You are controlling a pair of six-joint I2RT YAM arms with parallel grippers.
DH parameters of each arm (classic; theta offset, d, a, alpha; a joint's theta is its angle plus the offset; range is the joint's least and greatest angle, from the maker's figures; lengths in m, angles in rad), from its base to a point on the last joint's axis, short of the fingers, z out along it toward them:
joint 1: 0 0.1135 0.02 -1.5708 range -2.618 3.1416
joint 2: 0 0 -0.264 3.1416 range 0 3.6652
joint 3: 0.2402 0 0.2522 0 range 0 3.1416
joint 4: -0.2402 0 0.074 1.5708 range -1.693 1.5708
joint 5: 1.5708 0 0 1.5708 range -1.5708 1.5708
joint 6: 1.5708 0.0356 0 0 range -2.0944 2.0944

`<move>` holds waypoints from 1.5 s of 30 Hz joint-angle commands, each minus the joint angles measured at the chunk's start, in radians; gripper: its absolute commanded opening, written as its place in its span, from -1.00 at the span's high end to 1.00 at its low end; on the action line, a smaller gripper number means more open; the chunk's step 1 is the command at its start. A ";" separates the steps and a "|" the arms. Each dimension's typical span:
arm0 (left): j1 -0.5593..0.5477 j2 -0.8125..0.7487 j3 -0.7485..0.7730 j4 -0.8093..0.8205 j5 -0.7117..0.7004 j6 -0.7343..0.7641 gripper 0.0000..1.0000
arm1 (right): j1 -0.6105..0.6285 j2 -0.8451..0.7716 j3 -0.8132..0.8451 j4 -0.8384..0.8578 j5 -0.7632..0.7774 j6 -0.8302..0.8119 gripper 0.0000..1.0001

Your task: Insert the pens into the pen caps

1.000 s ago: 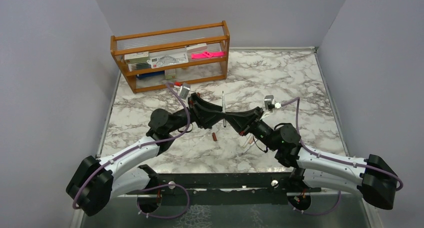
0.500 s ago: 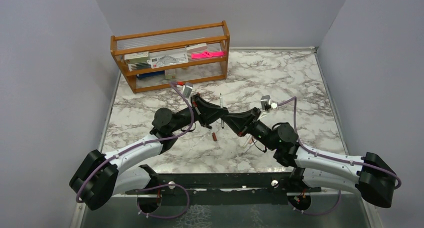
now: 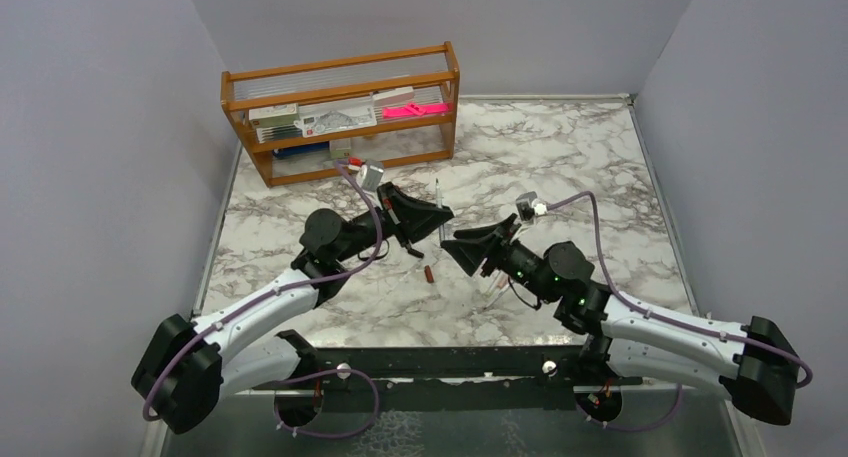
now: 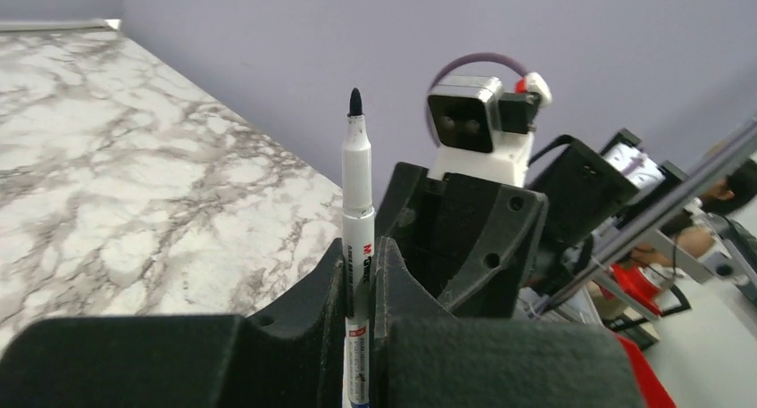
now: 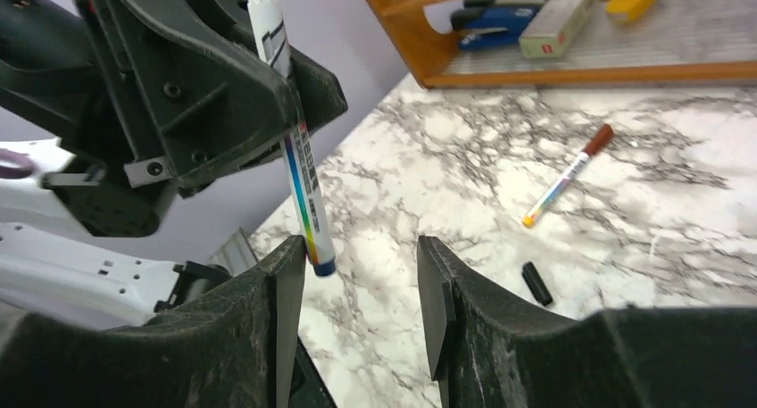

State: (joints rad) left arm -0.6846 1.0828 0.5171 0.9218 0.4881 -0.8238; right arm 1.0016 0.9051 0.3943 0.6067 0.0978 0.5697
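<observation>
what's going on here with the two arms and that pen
The left gripper is shut on a white pen, holding it upright above the marble table with its bare black tip pointing up. The right gripper faces it with jaws open and holds nothing; the pen's lower end hangs right by one of its fingers. On the table lie a loose black cap and a second pen that wears a red-brown cap. The held pen has no cap on yet.

This looks like a robotics lab's test cell: plain lilac-grey walls [image 3: 100, 127] box in a marble-patterned desk [image 3: 560, 157], with two cabled arms [image 3: 265, 312] bolted to a metal rail [image 3: 450, 362] at six o'clock. A wooden rack [image 3: 340, 65] of boxed stationery [image 3: 335, 117] stands at eleven o'clock.
</observation>
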 commanded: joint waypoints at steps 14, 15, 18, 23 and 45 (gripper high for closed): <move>0.025 -0.203 -0.029 -0.579 -0.315 0.317 1.00 | 0.000 0.125 0.255 -0.974 0.312 0.039 0.12; 0.025 -0.211 -0.027 -0.597 -0.318 0.328 1.00 | -0.001 0.186 0.272 -0.981 0.314 0.044 0.14; 0.024 -0.242 -0.015 -0.667 -0.341 0.374 1.00 | 0.000 0.303 0.327 -1.012 0.324 0.067 0.25; 0.023 -0.279 -0.017 -0.734 -0.397 0.394 1.00 | 0.001 0.379 0.348 -0.904 0.228 0.020 0.44; 0.023 -0.276 0.010 -0.789 -0.423 0.394 1.00 | 0.027 0.746 0.431 -0.654 0.036 0.021 0.96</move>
State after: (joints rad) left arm -0.6621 0.8181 0.4908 0.1455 0.0956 -0.4488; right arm 1.0222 1.6020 0.7883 -0.1154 0.1749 0.5831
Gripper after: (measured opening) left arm 0.087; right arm 0.048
